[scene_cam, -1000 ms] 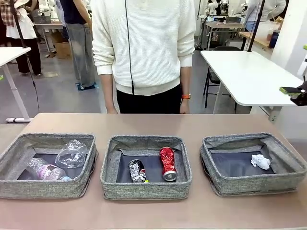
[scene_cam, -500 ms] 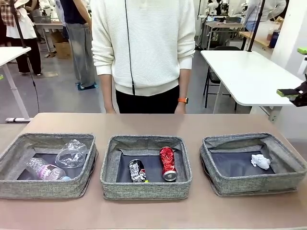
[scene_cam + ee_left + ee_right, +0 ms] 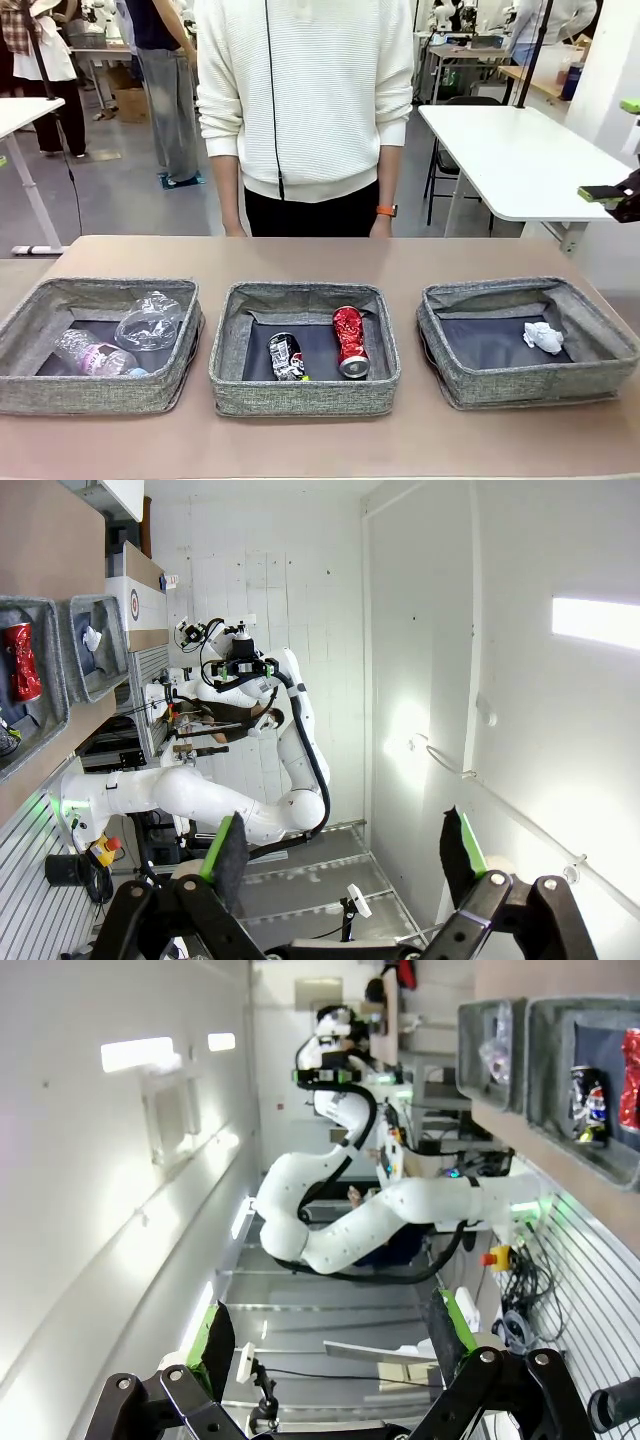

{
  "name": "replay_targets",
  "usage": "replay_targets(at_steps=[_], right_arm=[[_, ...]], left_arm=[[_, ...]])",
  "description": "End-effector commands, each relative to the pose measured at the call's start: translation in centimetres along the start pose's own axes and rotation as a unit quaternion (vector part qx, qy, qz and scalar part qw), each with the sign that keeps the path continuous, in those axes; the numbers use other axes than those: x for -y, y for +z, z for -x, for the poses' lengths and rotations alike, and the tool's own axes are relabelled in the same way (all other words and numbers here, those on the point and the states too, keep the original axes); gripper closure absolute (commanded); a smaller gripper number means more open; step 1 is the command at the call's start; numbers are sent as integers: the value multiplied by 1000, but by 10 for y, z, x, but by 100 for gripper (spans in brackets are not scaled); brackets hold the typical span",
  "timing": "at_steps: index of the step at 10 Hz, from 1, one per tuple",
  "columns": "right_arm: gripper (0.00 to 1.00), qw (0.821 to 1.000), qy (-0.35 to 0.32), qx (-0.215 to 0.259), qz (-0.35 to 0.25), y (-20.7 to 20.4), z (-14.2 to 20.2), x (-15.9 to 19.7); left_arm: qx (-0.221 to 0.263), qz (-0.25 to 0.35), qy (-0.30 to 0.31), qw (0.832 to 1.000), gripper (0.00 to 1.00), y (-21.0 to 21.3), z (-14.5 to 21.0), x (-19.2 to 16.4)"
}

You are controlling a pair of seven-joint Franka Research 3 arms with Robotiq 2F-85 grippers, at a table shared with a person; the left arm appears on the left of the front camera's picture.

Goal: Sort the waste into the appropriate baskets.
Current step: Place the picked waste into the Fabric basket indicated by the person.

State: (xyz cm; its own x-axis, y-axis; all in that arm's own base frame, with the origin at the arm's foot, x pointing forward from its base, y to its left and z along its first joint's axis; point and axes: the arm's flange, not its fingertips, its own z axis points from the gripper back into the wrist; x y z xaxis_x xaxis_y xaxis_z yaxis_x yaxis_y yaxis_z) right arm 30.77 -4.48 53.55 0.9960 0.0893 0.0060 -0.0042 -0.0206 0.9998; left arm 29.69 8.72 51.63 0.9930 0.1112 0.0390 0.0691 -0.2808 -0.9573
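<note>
Three grey baskets stand in a row. The left basket holds a clear plastic bottle and a clear cup. In the middle basket lie a crushed dark can and a crushed red can. A white paper ball rests in the right basket. My right gripper's green-padded fingers show at the far right edge, high above the table. In the wrist views both the left gripper and the right gripper are open and hold nothing, far from the baskets.
A person in a white sweater stands at the table's far edge, hands hanging down. A white table stands behind on the right. Bare tabletop lies between the baskets and the person.
The person has shifted slightly to the right. My right gripper has held still at the picture's right edge. The waste and the baskets have stayed put.
</note>
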Motion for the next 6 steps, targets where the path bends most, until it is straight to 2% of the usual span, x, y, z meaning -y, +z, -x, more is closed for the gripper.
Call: replay_targets(at_steps=[1,6], right_arm=[[0,1000,14,-4,4,0,1,1],[0,1000,14,-4,4,0,1,1]], left_arm=[[1,9,0,1000,0,-4,3,3],[1,9,0,1000,0,-4,3,3]])
